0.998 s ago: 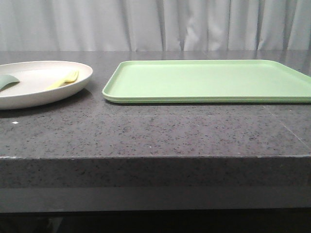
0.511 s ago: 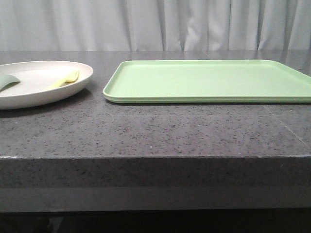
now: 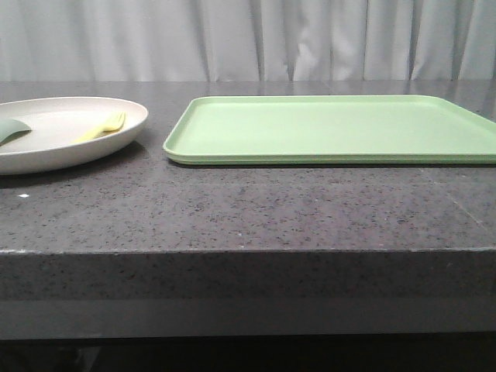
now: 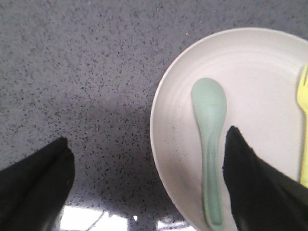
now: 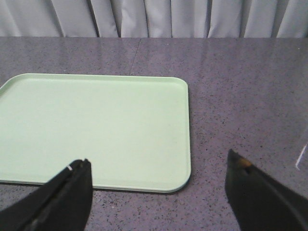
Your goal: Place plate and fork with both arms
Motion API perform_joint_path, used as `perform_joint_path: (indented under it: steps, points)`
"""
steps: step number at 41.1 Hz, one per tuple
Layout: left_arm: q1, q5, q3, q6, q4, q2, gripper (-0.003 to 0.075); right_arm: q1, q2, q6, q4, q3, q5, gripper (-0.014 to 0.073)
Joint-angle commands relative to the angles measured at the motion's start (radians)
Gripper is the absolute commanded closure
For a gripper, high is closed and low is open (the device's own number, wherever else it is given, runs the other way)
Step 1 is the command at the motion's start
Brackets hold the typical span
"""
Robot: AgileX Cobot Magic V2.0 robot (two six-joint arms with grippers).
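Front view, left to right: the plate (image 3: 54,151) sits on the counter (image 3: 248,213) holding a green spoon (image 3: 12,130) and the fork (image 3: 105,126) — beside it, the tray (image 3: 333,128). Left gripper (image 4: 144,183) hangs spread wide over the plate's rim, gripping nothing — right gripper (image 5: 156,192) likewise wide and empty-handed above the tray's near corner.

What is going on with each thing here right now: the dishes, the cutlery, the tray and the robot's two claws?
plate: on the counter beside the tray, holding the fork and spoon.
fork: lying flat in the plate.
green spoon: lying flat in the plate, bowl up.
tray: flat on the counter, nothing on it.
left gripper: open, above the plate's edge.
right gripper: open, holding nothing, above the tray's corner.
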Motion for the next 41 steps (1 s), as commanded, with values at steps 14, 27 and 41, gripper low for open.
perform_joint_path:
  steps: [14, 27, 41]
  points:
    - [0.003, 0.06, -0.141, 0.002, -0.008, 0.229, 0.0112, -0.001, 0.004, -0.013, -0.007, -0.035, -0.08, 0.0002]
    - [0.003, 0.065, -0.141, 0.002, -0.008, 0.28, 0.0112, -0.001, 0.004, -0.013, -0.007, -0.035, -0.076, 0.0002]
    - [0.003, 0.071, -0.141, 0.002, -0.014, 0.292, 0.0263, -0.001, 0.004, -0.013, -0.007, -0.035, -0.076, 0.0002]
